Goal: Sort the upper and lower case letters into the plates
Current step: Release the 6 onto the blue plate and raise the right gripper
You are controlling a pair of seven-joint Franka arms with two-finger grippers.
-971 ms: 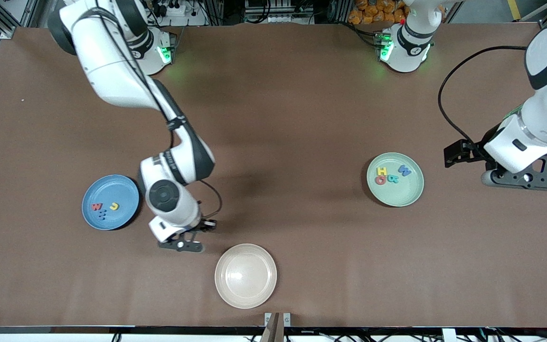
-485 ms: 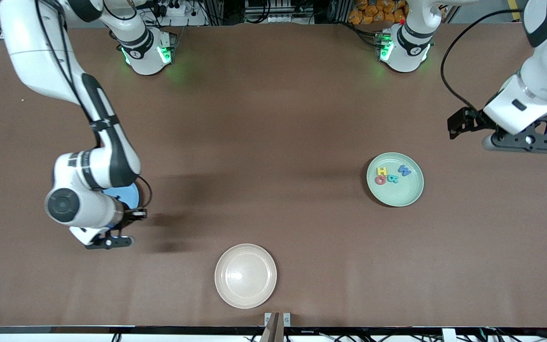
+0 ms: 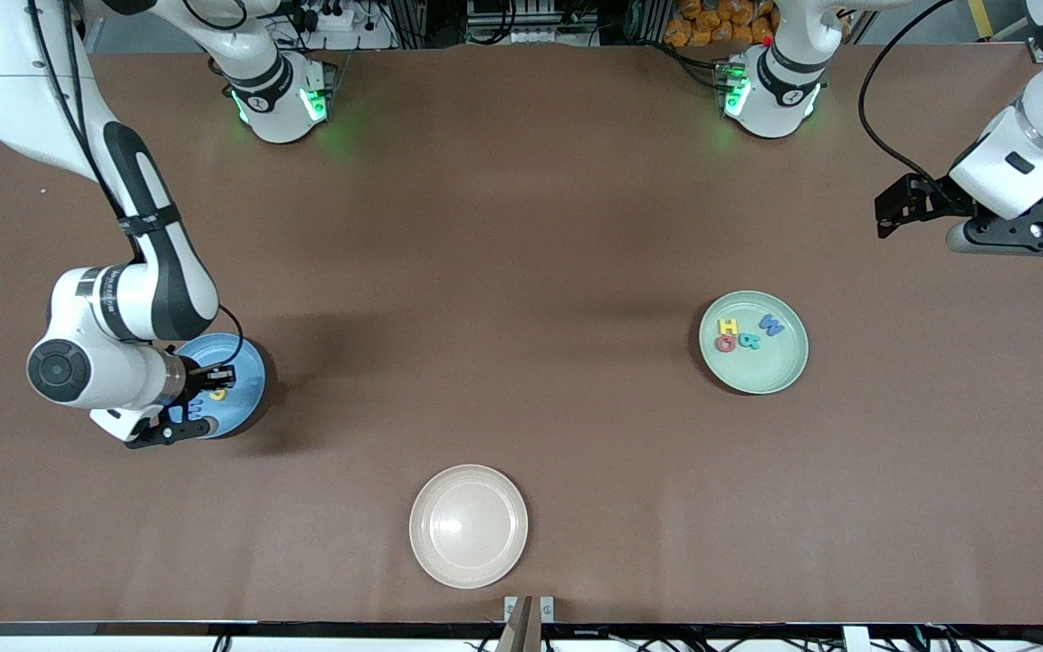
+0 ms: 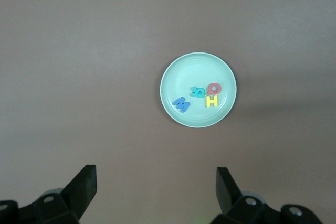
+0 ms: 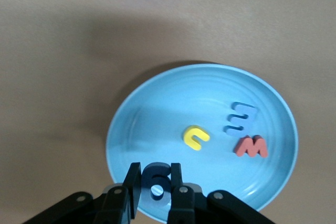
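One letter (image 5: 156,181) gripped over blue plate (image 5: 157,108)

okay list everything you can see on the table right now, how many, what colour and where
Blue plate: one, toward the right arm's end of the table.
Letters in the blue plate: three, yellow, blue, red.
Dark blue letter: one, held over the blue plate.
Mint green plate: one, toward the left arm's end.
Letters in the green plate: four, yellow, red, teal, blue.
Cream plate: one, nearest the front camera, nothing in it.
Right end effector: shut on the dark blue letter, over the blue plate.
Left end effector: open, up over bare table, waiting.
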